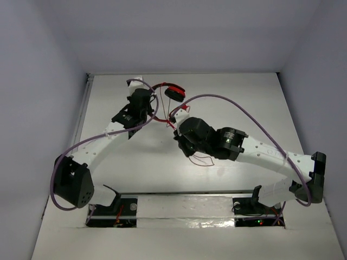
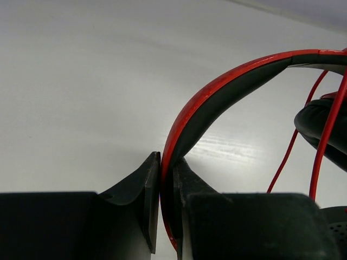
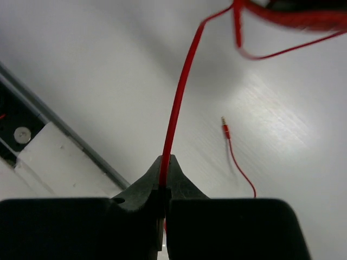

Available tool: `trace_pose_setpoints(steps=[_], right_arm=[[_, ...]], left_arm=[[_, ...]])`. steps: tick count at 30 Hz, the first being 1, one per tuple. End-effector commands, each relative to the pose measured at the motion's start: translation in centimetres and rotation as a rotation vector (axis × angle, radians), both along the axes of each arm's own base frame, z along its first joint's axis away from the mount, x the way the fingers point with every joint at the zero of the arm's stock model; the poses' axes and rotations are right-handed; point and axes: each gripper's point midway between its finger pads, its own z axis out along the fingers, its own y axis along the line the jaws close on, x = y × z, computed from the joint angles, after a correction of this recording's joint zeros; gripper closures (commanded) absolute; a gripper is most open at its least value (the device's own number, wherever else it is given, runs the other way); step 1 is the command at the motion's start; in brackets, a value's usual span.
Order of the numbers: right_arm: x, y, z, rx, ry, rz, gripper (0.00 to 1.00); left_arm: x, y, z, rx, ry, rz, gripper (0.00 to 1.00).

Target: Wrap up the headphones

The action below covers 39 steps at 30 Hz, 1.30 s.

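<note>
The red headphones point(image 1: 172, 91) are held up near the table's far middle, one black-padded ear cup point(image 1: 174, 95) hanging. My left gripper point(image 2: 166, 181) is shut on the red-and-black headband point(image 2: 217, 89); in the top view it point(image 1: 147, 103) sits just left of the band. The thin red cable point(image 3: 179, 103) runs from the headphones down into my right gripper point(image 3: 165, 172), which is shut on it. In the top view the right gripper point(image 1: 181, 142) is below and right of the headphones. The cable's free end with its plug point(image 3: 224, 128) trails on the table point(image 1: 203, 161).
Thick purple robot cables point(image 1: 255, 116) arc over both arms. A grey rail point(image 3: 65, 132) and the arm mounts point(image 1: 116, 208) lie along the table's near edge. White walls enclose the table on three sides.
</note>
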Motion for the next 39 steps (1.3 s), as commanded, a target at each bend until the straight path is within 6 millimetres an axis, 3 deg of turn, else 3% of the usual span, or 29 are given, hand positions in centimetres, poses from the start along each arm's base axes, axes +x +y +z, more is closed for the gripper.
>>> trace_pose_setpoints(steps=[1, 7, 14, 20, 29, 33, 39], right_arm=[[2.1, -2.2, 4.0, -0.028, -0.152, -0.085, 1.0], [4.2, -3.2, 5.9, -0.066, -0.263, -0.159, 1.0], [7.7, -4.0, 6.5, -0.113, -0.385, -0.252, 1.0], [10.5, -4.2, 8.0, -0.037, -0.45, -0.306, 1.0], [14.7, -7.4, 7.3, -0.006, -0.439, -0.413, 1.0], [15.5, -7.8, 6.5, 0.01, -0.425, -0.433, 1.0], [15.8, -8.5, 4.8, 0.038, -0.404, -0.48, 1.0]], left_arm=[[-1.2, -1.0, -0.3, 0.064, -0.015, -0.035, 1.0], [-4.8, -3.3, -2.2, 0.158, 0.114, -0.195, 1.0], [-8.7, -5.6, -1.6, 0.207, 0.134, -0.414, 1.0], [-11.4, -7.1, -1.4, 0.191, 0.125, -0.596, 1.0], [-13.4, -8.0, 0.1, 0.136, 0.077, -0.705, 1.0], [-13.4, -8.7, 0.7, 0.107, 0.058, -0.746, 1.0], [-12.5, -8.3, 4.3, 0.034, -0.029, -0.757, 1.0]])
